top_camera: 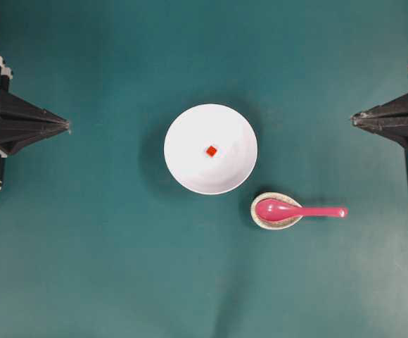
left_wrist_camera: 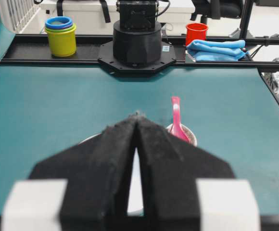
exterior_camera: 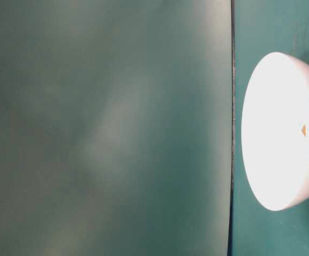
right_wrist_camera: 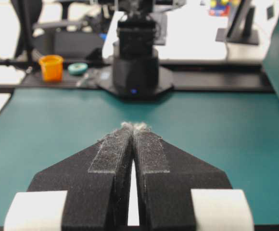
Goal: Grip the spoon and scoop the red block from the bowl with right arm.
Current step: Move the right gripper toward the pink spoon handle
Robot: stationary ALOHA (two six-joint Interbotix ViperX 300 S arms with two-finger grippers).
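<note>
Both arms sit drawn back at opposite edges of the overhead view, level and facing one another across the middle. The left pincer (top_camera: 65,126) points inward from the left edge, its two black fingers pressed together into a sharp tip — nothing between them. The right pincer (top_camera: 354,118) mirrors it from the right edge, likewise closed to a point and empty. Each wrist view shows its own fingers (left_wrist_camera: 115,159) (right_wrist_camera: 113,159) meeting along a thin seam, white fittings at their bases.
</note>
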